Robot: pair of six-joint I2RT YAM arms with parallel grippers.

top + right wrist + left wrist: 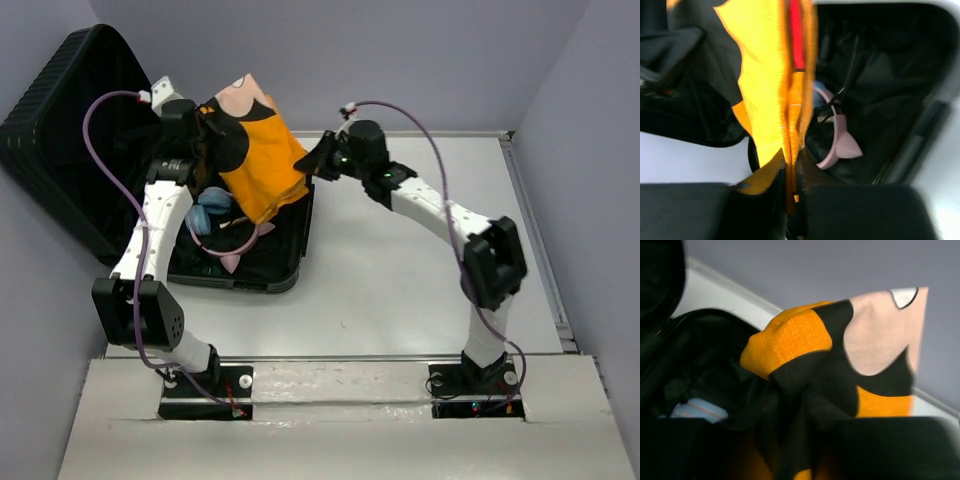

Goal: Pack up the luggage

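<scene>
The luggage (60,130) is black all over. Its lid has thin raised lines running across it, and the lining inside is black too. Above the luggage is a cloth (262,165). It is bright orange with big black patches, and it has a pale pink patch with a black outline near the top. A thin red strip shows in its fold. Inside the luggage there is a light blue thing (210,212) and a pink headband (840,145) with pointy ears. The table (400,280) beside the luggage is white. The wall (400,60) behind the luggage is pale greyish purple.
</scene>
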